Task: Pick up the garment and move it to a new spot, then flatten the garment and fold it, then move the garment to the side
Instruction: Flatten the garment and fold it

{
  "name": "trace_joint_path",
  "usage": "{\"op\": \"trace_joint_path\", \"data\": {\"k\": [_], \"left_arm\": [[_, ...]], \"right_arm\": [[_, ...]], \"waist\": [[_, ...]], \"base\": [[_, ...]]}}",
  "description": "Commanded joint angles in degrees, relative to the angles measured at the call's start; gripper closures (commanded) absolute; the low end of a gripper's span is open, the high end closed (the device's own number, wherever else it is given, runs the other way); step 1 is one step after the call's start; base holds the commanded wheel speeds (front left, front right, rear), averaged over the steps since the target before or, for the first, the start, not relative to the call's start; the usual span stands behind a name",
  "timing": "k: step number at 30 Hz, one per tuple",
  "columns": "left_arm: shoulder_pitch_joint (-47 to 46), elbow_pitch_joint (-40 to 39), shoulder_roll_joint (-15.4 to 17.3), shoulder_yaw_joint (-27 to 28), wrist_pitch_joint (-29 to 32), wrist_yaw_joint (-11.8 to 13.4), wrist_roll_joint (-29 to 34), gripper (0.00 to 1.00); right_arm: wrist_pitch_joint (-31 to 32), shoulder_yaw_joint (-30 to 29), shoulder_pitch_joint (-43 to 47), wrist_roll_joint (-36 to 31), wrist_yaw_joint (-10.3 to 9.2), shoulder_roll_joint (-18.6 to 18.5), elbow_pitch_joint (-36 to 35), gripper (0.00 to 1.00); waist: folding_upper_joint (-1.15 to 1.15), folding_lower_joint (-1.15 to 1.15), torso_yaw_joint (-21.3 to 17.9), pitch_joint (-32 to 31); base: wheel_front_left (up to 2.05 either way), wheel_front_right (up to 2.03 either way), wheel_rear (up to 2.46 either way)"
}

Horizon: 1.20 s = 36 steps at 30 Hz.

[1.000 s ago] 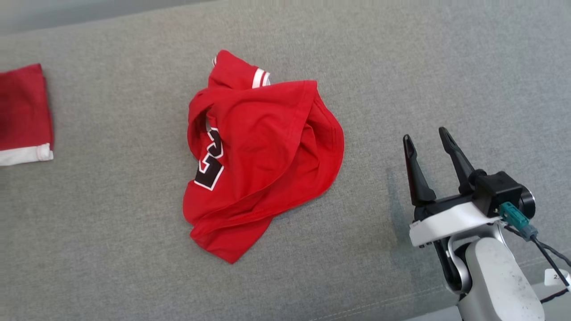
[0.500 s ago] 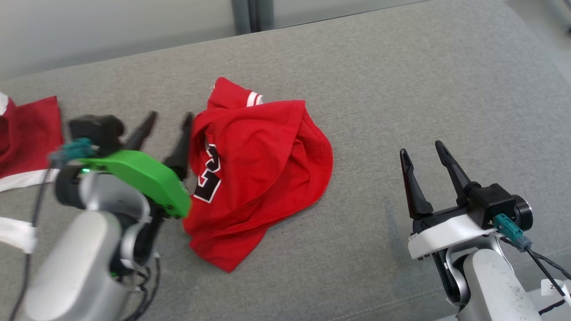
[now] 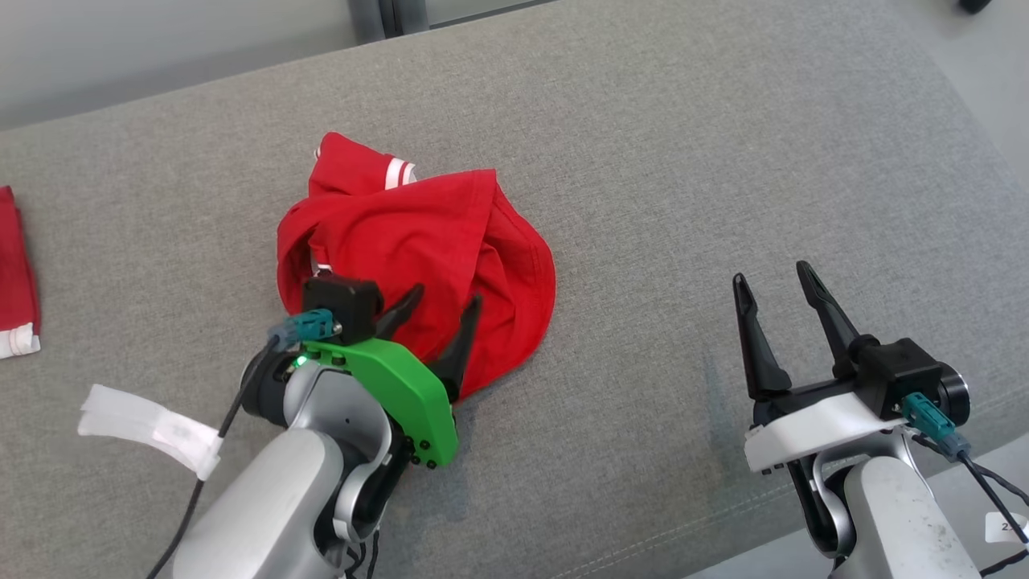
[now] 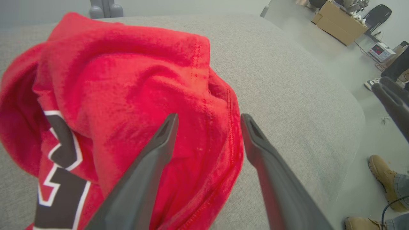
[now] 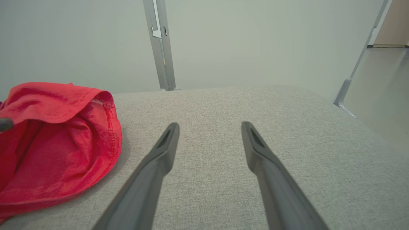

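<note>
Over the near edge of the crumpled red garment (image 3: pixel 418 241), mid-way along the grey cushion (image 3: pixel 683 161), the left gripper (image 3: pixel 447 293) hovers, fingers (image 4: pixel 153 159) spread, and should drop onto a thick fold and pinch deep, while the right gripper (image 3: pixel 771 273), also spread, sits well apart to the right.

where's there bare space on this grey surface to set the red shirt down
Widest bare patch: the far right of the grey surface, beyond the crumpled red shirt and the right hand. A narrower one lies between the shirt and the other red garment at the left edge. Crowded: the near left, with the left hand and a white strip.
</note>
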Motion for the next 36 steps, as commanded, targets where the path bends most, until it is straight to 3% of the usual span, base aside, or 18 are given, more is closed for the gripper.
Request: {"op": "trace_joint_path", "data": {"k": [1,13,25,26,27,28,29,36], "left_arm": [[0.75,1.24,-0.43,-0.34,0.22,-0.29,0.45,0.00],[-1.52,13.76,-1.46,-2.56,-1.41,-0.80,2.34,0.00],[-1.33,20.27,-1.99,-5.73,0.24,-4.28,2.04,0.00],[-1.15,20.77,-1.89,-6.12,0.59,-4.40,2.12,0.11],[-0.92,21.40,-1.75,-6.75,1.10,-4.79,2.32,0.57],[-0.75,22.09,-1.58,-7.38,1.64,-5.03,2.65,0.87],[-0.40,22.64,-1.53,-8.03,1.95,-5.47,2.79,1.00],[-1.62,21.69,-1.71,-8.85,1.11,-7.24,2.94,1.00]], "right_arm": [[-0.18,0.16,-0.41,0.48,0.01,-0.15,-0.04,0.00],[-0.18,0.96,-1.79,1.12,0.01,-0.15,-0.04,0.00],[-0.18,0.51,-1.18,1.52,0.01,-0.15,-0.16,0.00],[-0.17,0.52,-1.27,1.56,0.01,-0.15,-0.15,0.00],[-0.18,0.55,-1.36,1.60,0.01,-0.15,-0.11,0.00],[-0.18,0.64,-1.46,1.66,0.01,-0.15,-0.10,0.00],[-0.18,0.74,-1.52,1.69,0.01,-0.15,-0.09,0.00],[-0.17,0.71,-1.57,1.79,0.01,-0.15,0.24,0.00]], "waist": [[0.00,0.00,-0.36,0.58],[0.00,0.00,-1.03,1.57],[0.00,0.00,-1.13,1.77],[0.00,0.00,-1.11,1.78],[0.00,0.00,-1.09,1.78],[0.00,0.00,-1.08,1.77],[0.00,0.00,-1.10,1.75],[0.00,0.00,-1.17,1.23]], "base": [[0.00,0.00,0.00],[0.00,0.00,0.00],[0.00,0.00,0.00],[0.00,0.00,0.00],[0.00,0.00,0.00],[0.00,0.00,0.00],[0.00,0.00,0.00],[0.00,0.00,0.00]]}}
